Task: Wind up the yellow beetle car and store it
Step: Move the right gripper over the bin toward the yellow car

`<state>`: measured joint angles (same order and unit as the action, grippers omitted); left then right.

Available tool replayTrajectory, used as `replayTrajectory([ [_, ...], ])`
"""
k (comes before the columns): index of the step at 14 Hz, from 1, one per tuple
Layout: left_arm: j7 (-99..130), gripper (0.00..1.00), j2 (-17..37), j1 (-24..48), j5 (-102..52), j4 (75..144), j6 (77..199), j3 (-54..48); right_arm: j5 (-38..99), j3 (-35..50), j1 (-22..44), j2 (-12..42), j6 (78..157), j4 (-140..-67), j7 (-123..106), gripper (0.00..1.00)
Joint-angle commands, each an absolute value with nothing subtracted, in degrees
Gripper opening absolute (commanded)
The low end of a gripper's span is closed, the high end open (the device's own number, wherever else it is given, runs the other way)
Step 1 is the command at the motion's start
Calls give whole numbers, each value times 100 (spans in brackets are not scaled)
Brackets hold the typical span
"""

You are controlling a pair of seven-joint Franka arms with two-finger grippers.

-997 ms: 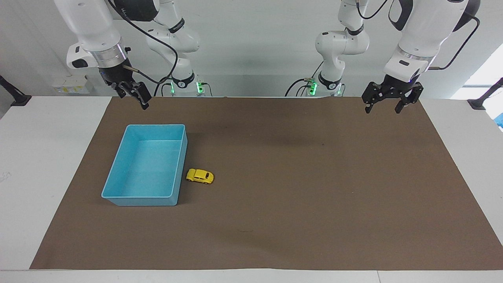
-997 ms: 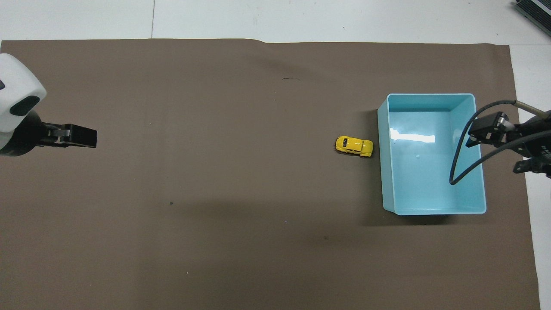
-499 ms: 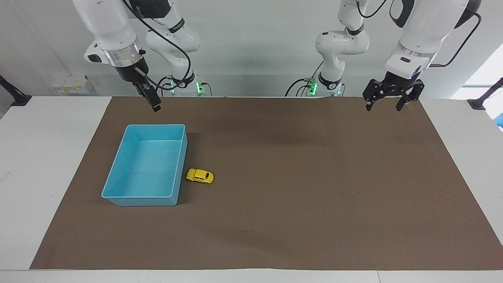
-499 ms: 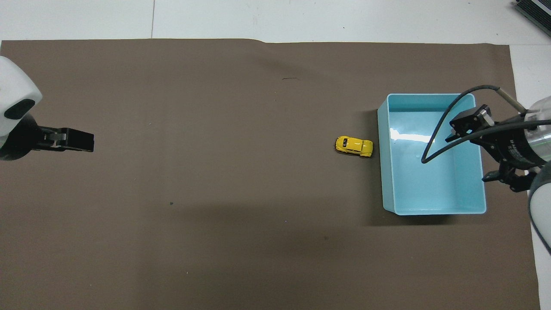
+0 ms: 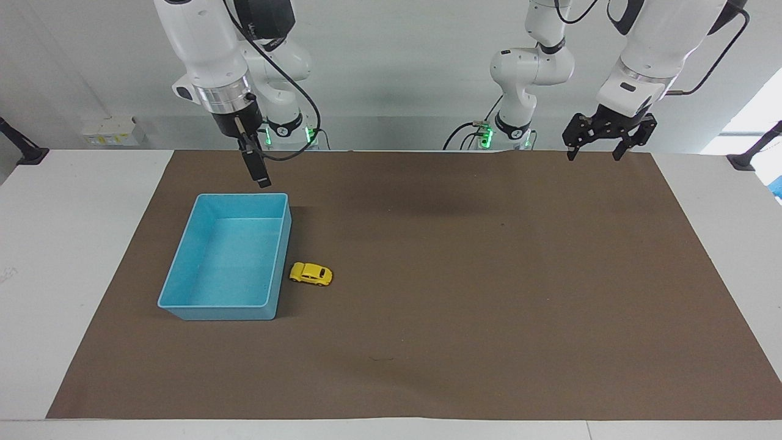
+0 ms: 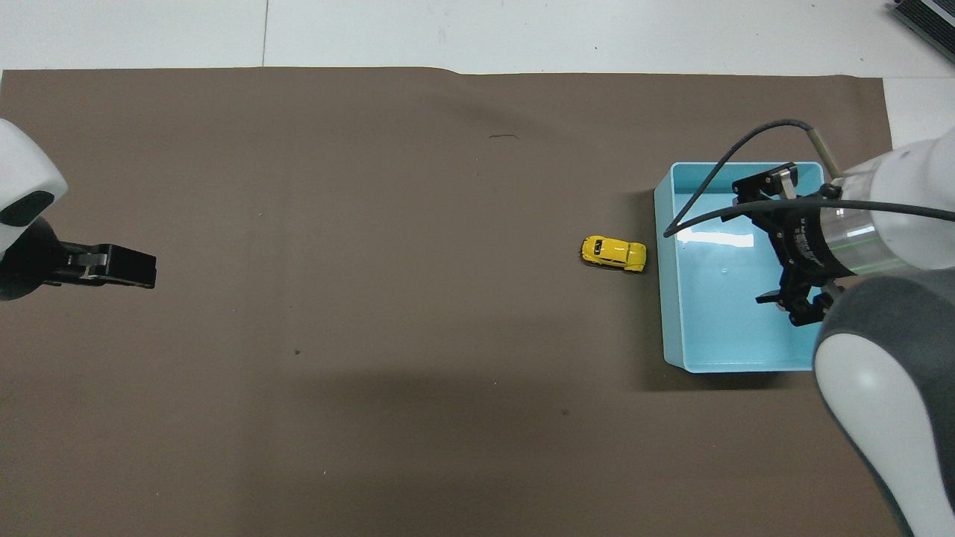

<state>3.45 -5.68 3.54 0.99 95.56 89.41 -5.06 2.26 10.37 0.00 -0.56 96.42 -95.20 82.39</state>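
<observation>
The right arm (image 6: 880, 224) hides part of the blue bin (image 6: 671, 298).

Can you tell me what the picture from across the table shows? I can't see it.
A tiny yellow car sits on a brown mat beside an empty blue bin. Two robot hands hang open above: the right hand near the bin, the left hand waiting.

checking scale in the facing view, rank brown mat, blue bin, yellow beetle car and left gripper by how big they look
1. brown mat
2. blue bin
3. left gripper, raised, so its apparent size is unsure
4. yellow beetle car, standing on the mat beside the bin
</observation>
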Motion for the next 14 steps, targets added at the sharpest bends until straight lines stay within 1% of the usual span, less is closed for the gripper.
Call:
replayTrajectory([
  [1,185,100,-685,281,26,9668,8947,-519,246,1046,9,175,9940,-9554,8709,100],
  [4,-27,100,-843,238,9,9949,9166,-466,98,1046,184,535,10089,-9519,9148,100],
  [6,-9,100,-826,106,-184,9958,9482,-466,-70,1046,290,798,10273,-9519,9578,100],
  [11,9,100,-765,97,-325,9598,9484,-457,-272,1046,378,1344,10968,-9729,10335,100],
  [14,-35,100,-782,105,-316,9615,9405,-466,-281,1046,369,1362,11363,-10089,10582,100],
])
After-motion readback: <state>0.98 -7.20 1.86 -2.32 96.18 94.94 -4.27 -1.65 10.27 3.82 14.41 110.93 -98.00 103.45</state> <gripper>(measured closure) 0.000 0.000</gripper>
